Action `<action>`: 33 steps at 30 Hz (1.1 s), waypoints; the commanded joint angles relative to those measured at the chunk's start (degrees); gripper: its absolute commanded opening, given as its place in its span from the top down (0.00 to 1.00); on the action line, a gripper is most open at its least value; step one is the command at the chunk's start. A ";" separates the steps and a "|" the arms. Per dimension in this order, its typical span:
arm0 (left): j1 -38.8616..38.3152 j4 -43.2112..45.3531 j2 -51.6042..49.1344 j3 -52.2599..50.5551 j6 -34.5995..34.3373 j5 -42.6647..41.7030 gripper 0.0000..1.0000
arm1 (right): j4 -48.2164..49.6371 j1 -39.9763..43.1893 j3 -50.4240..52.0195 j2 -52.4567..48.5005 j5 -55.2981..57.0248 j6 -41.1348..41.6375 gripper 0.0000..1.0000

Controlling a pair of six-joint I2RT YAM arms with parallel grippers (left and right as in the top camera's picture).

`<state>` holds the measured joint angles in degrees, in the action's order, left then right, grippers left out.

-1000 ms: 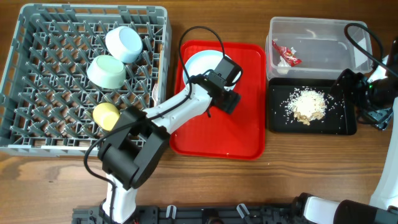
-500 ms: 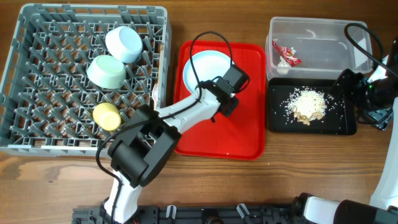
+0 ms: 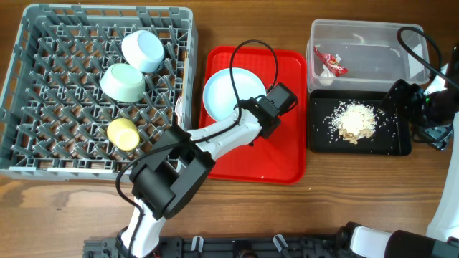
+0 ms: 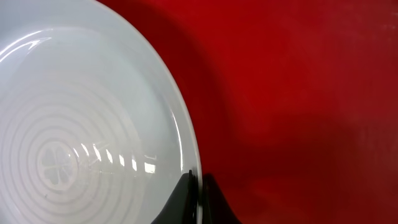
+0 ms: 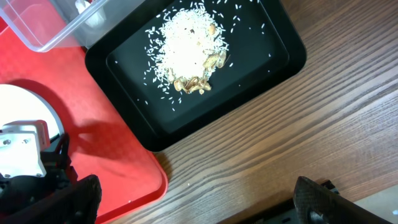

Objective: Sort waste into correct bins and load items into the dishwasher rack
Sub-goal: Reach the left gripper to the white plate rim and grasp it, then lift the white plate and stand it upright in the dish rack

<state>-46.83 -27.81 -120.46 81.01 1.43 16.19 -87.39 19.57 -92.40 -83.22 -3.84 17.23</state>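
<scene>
Pale blue round plate (image 4: 81,124), glossy, concentric-ringed, over smooth red tray (image 4: 298,93)

Your left wrist view cuts the plate (image 4: 81,124) off left and bottom. Of the left gripper (image 4: 198,190) you see only fingertips (bottom edge).

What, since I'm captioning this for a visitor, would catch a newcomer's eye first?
The bright red tray mid-table stands out most, with the pale blue plate on it and the left gripper closed on the plate's rim. Next comes the big grey rack on the left, holding a blue bowl, a green bowl and a yellow cup. At right, a pale rice heap lies on the black tray.
</scene>
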 commanded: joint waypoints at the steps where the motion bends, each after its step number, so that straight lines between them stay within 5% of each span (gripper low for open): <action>1: -0.11 -0.63 -0.17 0.39 -0.11 3.85 0.96 | -0.07 0.00 -0.59 1.14 -0.44 -0.74 0.00; 22: 2.29 -3.06 23.10 0.44 -0.61 2.93 0.96 | -0.31 0.00 -0.59 1.14 -0.42 -0.74 0.00; 28: 9.75 -3.23 28.63 0.44 -5.40 -8.46 0.96 | -0.31 0.00 -0.59 1.14 -0.42 -0.74 0.00; 33: 19.96 -3.21 29.88 0.44 -11.26 -26.18 0.96 | -0.31 0.00 -0.59 1.14 -0.42 -0.74 0.00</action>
<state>-32.75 -31.07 -92.12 81.01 -4.32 4.97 -87.64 19.57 -92.40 -83.22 -3.84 17.23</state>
